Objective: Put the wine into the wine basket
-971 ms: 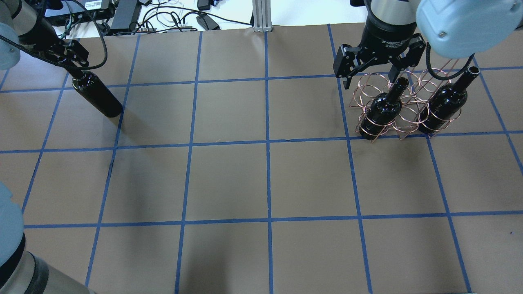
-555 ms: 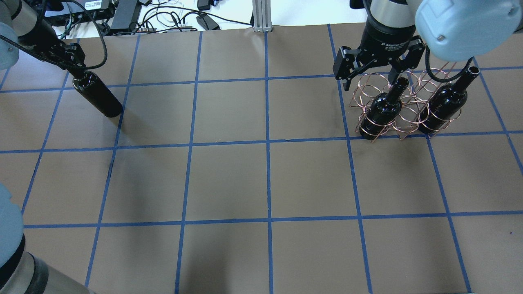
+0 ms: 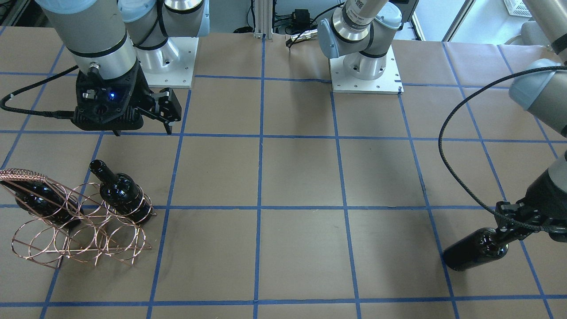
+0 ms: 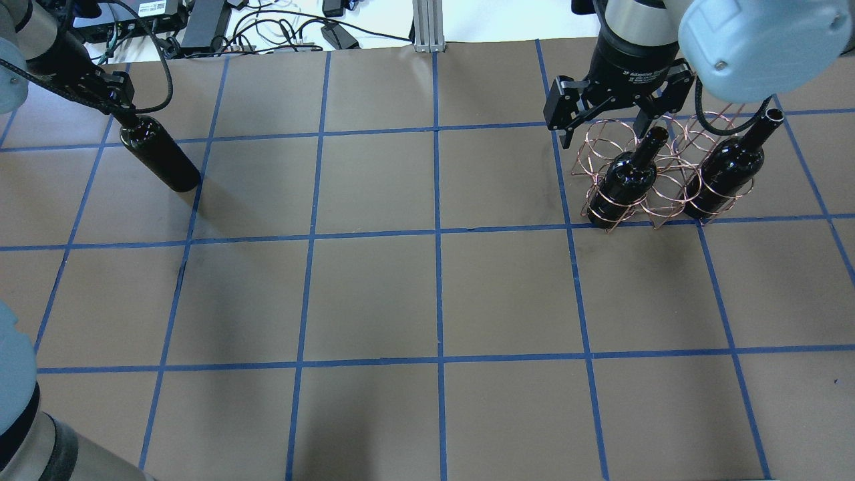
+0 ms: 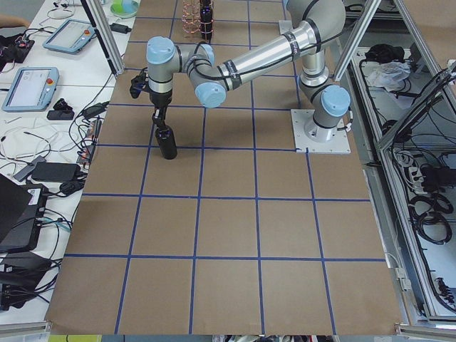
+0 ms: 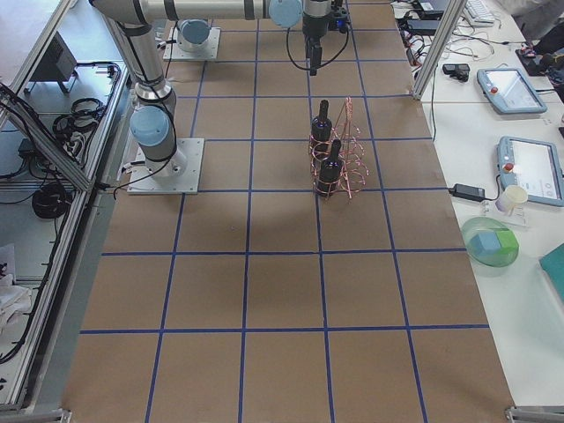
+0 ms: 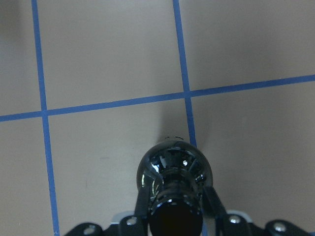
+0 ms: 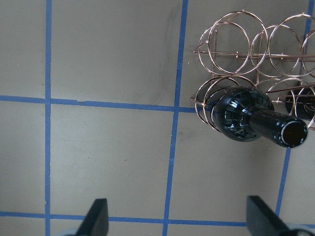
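With our left claw (image 7: 174, 209) closing on the neck of the wine (image 4: 160, 157), upright on the tabletop (image 4: 434, 300) well apart from the wine basket (image 3: 82, 235), and our right claw (image 8: 179, 219) spread apart, we judged lifting and carrying came next.

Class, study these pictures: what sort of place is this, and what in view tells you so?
Most likely a robotics lab work cell. A robot arm is bolted to a paper-covered table gridded with blue tape, and toy drawing boards lie on the side bench.
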You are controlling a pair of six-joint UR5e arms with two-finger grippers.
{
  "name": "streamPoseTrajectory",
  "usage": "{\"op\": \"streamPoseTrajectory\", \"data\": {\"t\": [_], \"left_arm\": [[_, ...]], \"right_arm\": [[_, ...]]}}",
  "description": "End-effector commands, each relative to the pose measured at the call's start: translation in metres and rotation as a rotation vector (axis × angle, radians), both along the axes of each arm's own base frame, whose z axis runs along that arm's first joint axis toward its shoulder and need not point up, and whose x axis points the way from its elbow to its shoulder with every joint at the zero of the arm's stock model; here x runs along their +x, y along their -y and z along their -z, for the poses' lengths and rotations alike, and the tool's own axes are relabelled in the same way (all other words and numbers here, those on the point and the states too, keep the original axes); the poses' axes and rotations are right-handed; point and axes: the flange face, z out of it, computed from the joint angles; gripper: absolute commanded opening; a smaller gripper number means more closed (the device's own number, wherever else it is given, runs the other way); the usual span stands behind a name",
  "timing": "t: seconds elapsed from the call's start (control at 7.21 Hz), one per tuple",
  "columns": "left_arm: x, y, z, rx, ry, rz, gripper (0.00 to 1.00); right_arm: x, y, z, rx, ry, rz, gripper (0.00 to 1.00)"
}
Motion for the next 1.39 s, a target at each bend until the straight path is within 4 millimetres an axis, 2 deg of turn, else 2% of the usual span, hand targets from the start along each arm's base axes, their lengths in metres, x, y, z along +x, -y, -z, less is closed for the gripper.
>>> {"op": "streamPoseTrajectory", "data": {"t": [0.0, 0.28, 0.56, 0.69, 0.83, 1.11, 1.25], "left_arm": [[0.000, 0.000, 0.001, 0.000, -0.003, 0.000, 0.30], [-0.002, -0.002, -0.005, -0.005, -0.001, 0.000, 0.19], [-0.033, -0.011, -0.030, -0.019, -0.001, 0.011, 0.18], [-0.067, -0.018, -0.044, -0.028, -0.008, -0.003, 0.18], [-0.121, -0.032, -0.058, -0.020, -0.022, -0.012, 0.18], [-0.207, -0.079, -0.069, -0.030, -0.091, -0.152, 0.18], [-0.253, -0.106, -0.080, -0.044, -0.108, -0.184, 0.18]], "right_arm": [[0.000, 0.000, -0.002, -0.006, -0.003, -0.006, 1.00], [-0.001, 0.000, -0.003, -0.013, -0.004, -0.003, 1.00], [0.000, 0.000, -0.002, -0.013, 0.000, 0.003, 1.00], [0.000, 0.000, -0.002, -0.012, 0.002, 0.003, 1.00], [0.000, 0.000, -0.003, -0.014, 0.002, 0.003, 1.00], [-0.003, 0.000, -0.003, -0.013, -0.015, -0.003, 1.00], [-0.002, -0.001, -0.005, -0.014, -0.012, -0.004, 1.00]]}}
